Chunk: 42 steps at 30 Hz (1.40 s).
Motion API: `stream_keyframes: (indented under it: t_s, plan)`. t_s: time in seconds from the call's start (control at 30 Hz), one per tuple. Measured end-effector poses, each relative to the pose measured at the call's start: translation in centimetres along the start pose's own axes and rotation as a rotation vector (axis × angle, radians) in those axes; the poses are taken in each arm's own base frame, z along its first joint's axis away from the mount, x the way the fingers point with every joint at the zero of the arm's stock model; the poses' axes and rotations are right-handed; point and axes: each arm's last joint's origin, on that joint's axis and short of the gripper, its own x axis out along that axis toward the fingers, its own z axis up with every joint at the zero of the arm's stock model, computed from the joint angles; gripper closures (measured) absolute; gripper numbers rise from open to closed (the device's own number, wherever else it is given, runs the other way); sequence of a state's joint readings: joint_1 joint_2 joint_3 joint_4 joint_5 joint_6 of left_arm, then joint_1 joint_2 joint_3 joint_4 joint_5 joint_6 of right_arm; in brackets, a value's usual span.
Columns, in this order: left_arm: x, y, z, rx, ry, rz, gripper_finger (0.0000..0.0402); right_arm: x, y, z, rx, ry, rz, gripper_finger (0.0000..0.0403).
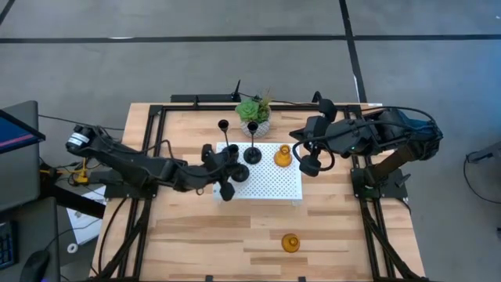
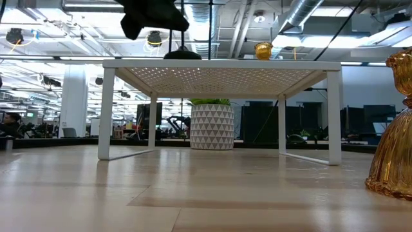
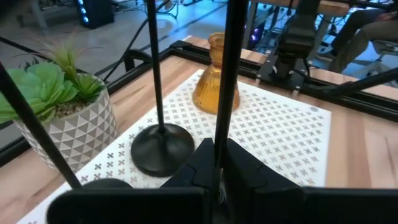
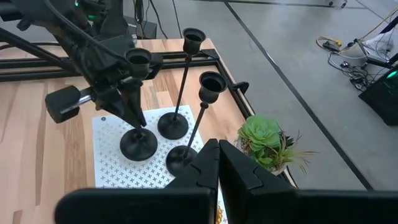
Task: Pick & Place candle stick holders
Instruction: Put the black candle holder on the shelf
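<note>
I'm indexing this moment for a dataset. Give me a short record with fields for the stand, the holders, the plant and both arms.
stand: white perforated stand, mid-table
on stand: amber holder; two free tall black holders
held: third tall black holder, stem between the left gripper fingers
off stand: second amber holder, on bare table
plant: potted plant, behind stand
right gripper: empty, beside the stand's amber holder
</note>
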<state>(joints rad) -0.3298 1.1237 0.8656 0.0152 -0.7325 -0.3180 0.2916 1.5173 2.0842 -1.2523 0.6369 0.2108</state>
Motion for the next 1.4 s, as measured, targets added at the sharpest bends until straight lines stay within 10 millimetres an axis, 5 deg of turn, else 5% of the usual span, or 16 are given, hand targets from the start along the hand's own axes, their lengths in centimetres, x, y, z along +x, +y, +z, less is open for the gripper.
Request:
stream_keyframes:
  t_s: [1.4]
  plan:
    - [1.5, -0.6, -1.6, -0.019, 0.067, 0.035, 0.0388, 0.0, 0.0, -0.2, -0.013, 0.018, 0.0, 0.0403]
